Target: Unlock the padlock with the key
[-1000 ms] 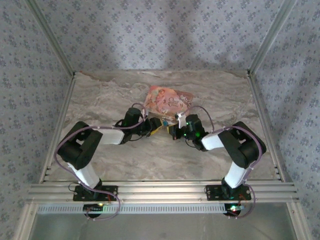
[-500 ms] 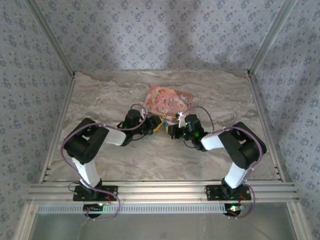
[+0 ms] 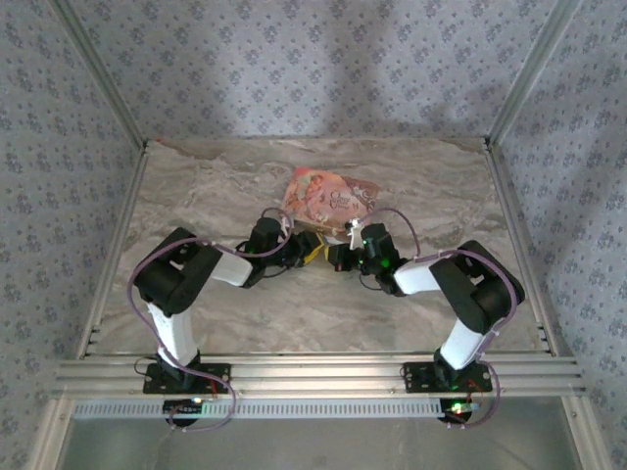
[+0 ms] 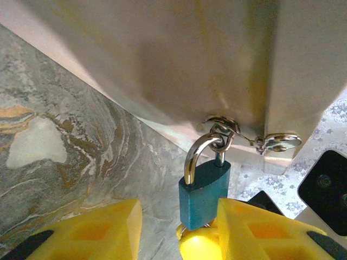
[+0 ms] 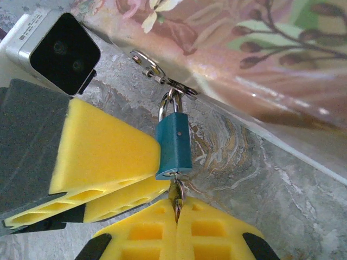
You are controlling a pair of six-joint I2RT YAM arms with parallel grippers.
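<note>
From above, the pink box point(image 3: 328, 196) lay on the bench point(image 3: 245, 313) about midway between its left and right edges, nearer the far edge than the near one. My left claw point(image 3: 312, 251) and my right claw point(image 3: 336, 257) met tip to tip just off the box's near edge. The padlock between them was too small for me to make out from up there.

Through my left wrist camera, the padlock point(image 4: 203, 189) hung blue-teal from the box's point(image 4: 190, 54) side, with its silver shackle point(image 4: 191, 160) hooked through a small metal ring point(image 4: 223, 125) on the box's clasp. My left claw point(image 4: 179, 214) stood apart. One yellow pad point(image 4: 260, 230) sat against the lock's side, while the other was well off across bare bench point(image 4: 54, 135). The rounded yellow tip of my right claw point(image 4: 196, 245) sat just under the lock's bottom.

Through my right wrist camera, my right claw point(image 5: 176, 216) was pressed together on the key point(image 5: 176, 197), whose thin pale blade ran straight up from between the pads into the bottom of the padlock point(image 5: 173, 143). The lock stood nearly upright, shackle uppermost, at the near edge of the box point(image 5: 244, 54). My left claw point(image 5: 152, 176) came in from the side, its two yellow fingers point(image 5: 103, 151) spread, the upper one touching the lock's flank. Its wrist camera point(image 5: 57, 49) sat behind them, above the marbled bench point(image 5: 260, 189)
</note>
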